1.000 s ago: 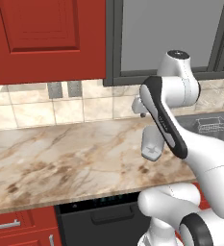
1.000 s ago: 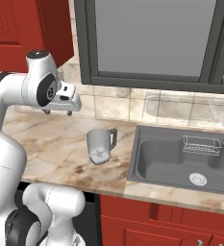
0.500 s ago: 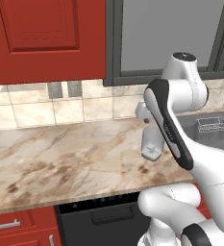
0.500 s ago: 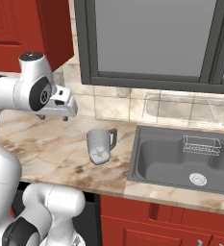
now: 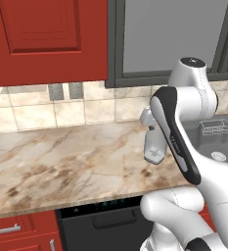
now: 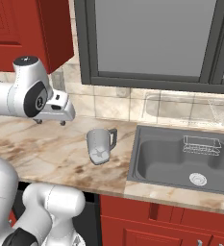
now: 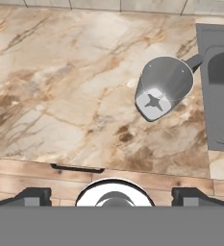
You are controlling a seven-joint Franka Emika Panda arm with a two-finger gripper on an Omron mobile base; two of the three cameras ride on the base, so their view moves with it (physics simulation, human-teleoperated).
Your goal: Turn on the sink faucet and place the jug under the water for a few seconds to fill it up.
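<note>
The two-finger gripper of the white arm hangs above the beige marbled stone counter, to the left of the small light grey tapered jug — its jaws are spread wide and grip nothing. The jug stands upright on the counter with its dark grey side handle turned toward the dark grey recessed sink, near the basin's left rim but apart from it. Inside the sink, right of the jug, lie a round silver drain and a wire rack.
</note>
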